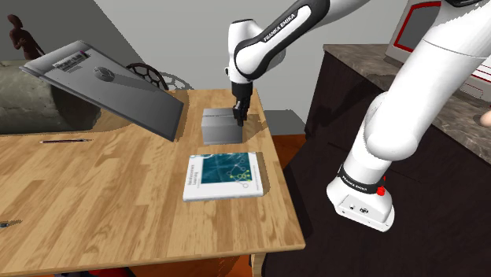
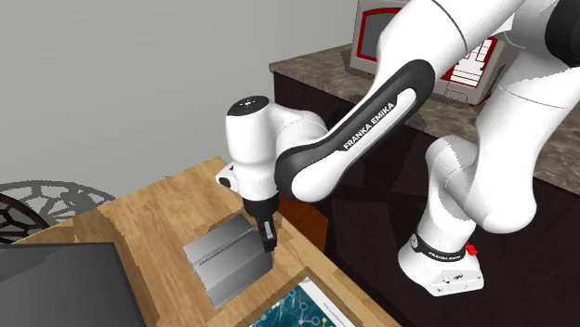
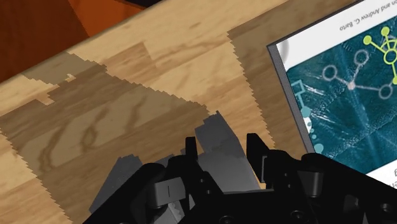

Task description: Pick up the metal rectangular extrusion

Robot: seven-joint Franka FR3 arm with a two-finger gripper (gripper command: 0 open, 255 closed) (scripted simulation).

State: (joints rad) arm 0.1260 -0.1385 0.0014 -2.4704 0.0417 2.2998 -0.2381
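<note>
Starting at the left of the shoulder view, a thin pen point(image 1: 65, 141) lies on the wooden table point(image 1: 94, 212), and beyond it a big grey slanted panel point(image 1: 118, 90) leans over the far left part of the top; neither is in my way. Just right of the panel's low corner, near the far right end of the table, sits the grey rectangular extrusion point(image 1: 219, 130), resting flat on the wood, with a teal-covered book point(image 1: 223, 177) lying nearer to me and a little apart from it. The gripper point(image 1: 238, 118) is down at the extrusion's right-hand end. In the wrist view a grey slab of the block fills the gap between the two black fingers point(image 3: 256, 153), and both appear to press against it, so I read the tool as closed onto the block at a fairly narrow spread, holding nothing else. The second exterior view puts that hold close to one corner, not over the middle. My judgement is that the step in hand is securing the grip and beginning the lift. Because the hold is off-centre, I would raise straight up and slowly, watching for the free end to sag or twist. I would also keep the path clear of the book and the dark counter point(image 1: 441, 134) on the right.
</note>
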